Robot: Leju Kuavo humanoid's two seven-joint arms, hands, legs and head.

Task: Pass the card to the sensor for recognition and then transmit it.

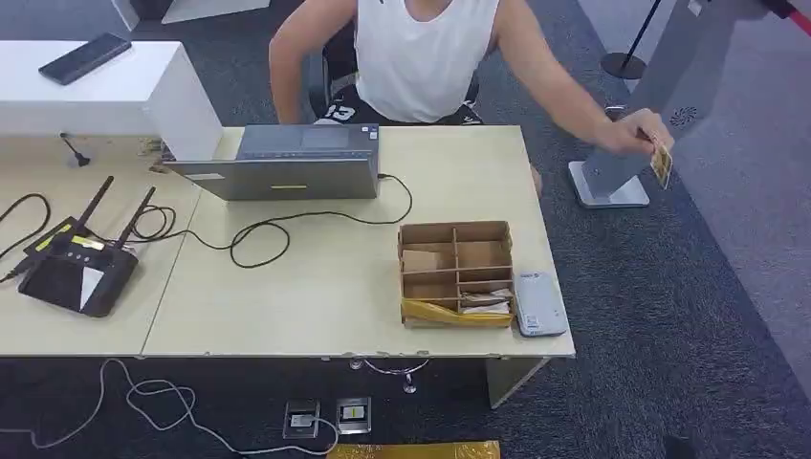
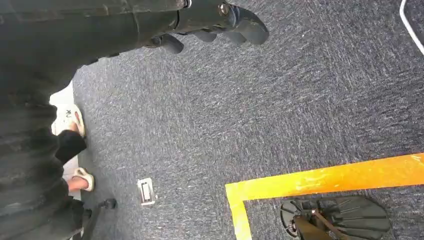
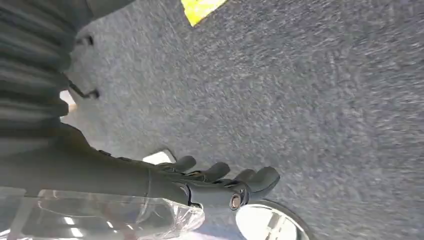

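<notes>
Head view: card (image 1: 661, 161) at right of frame, held in a person's hand (image 1: 635, 134) off the table's (image 1: 287, 306) right edge, near a grey stand (image 1: 612, 177). Divided cardboard box (image 1: 456, 273) at table's lower right, white reader (image 1: 538, 304) touching its right side. Left hand (image 2: 215, 25) over carpet, fingers loosely apart, empty. Right hand (image 3: 220, 182) likewise, empty.

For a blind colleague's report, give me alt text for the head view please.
A person's hand holds a card out beyond the table's right end. On the table sit a divided cardboard box, a white card reader, a laptop and a black router.
</notes>
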